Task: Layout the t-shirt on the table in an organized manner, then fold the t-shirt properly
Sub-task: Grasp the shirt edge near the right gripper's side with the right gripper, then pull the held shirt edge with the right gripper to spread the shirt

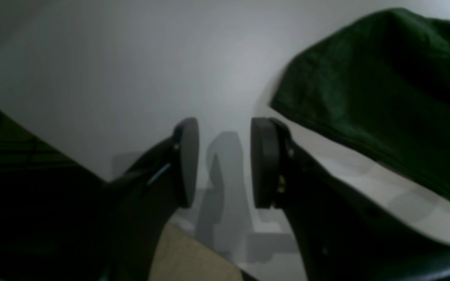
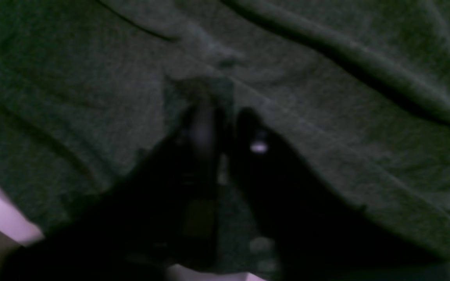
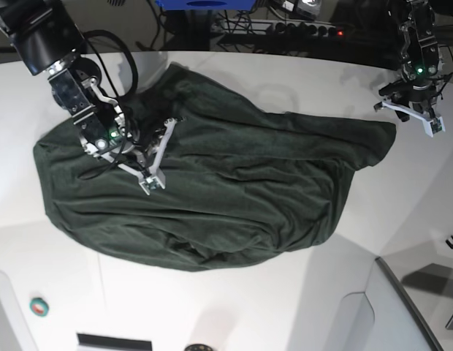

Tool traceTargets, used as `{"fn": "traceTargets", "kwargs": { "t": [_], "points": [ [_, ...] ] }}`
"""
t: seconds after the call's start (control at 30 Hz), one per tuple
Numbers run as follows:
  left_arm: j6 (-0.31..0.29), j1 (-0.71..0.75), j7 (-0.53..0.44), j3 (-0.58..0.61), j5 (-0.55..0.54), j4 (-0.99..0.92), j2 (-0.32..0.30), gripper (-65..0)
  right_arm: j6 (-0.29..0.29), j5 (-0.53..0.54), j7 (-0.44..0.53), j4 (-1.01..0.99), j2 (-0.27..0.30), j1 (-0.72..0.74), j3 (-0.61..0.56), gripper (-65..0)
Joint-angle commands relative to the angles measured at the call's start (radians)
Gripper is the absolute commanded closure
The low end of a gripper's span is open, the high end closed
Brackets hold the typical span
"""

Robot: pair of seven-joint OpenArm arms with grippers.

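The dark green t-shirt lies spread and wrinkled across the middle of the white table. My right gripper is down on the shirt's left part. In the right wrist view, the right gripper is blurred, its fingers drawn together on a small ridge of the t-shirt. My left gripper hovers just past the shirt's far right corner. In the left wrist view, the left gripper stands open with only bare table between its pads, and the t-shirt edge lies to its right.
A small round green and red object sits near the table's front left edge. A small dark hook-shaped item lies at the right edge. A grey panel stands at the front right. Cables and a power strip run behind the table.
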Motion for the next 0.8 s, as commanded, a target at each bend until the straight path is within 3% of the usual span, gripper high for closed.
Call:
{"fn": "traceTargets", "kwargs": {
  "t": [0.0, 0.33, 0.57, 0.77],
  "points": [
    [0.008, -0.002, -0.021, -0.005, 0.004, 0.015, -0.017, -22.2, -0.004, 0.002, 0.012, 0.013, 0.002, 0.020, 0.009, 0.0],
    [0.008, -0.002, -0.021, -0.008, 0.004, 0.015, -0.015, -22.2, -0.005, 0.002, 0.008, 0.100, 0.009, -0.034, 0.013, -0.6],
    [0.008, -0.002, -0.021, -0.011, 0.004, 0.015, -0.015, -22.2, -0.005, 0.002, -0.009, 0.255, 0.011, -0.190, 0.153, -0.6],
    [0.008, -0.007, -0.021, -0.004, 0.004, 0.015, -0.017, -22.2, -0.005, 0.002, -0.032, 0.284, 0.037, -0.233, 0.187, -0.5]
  ]
}}
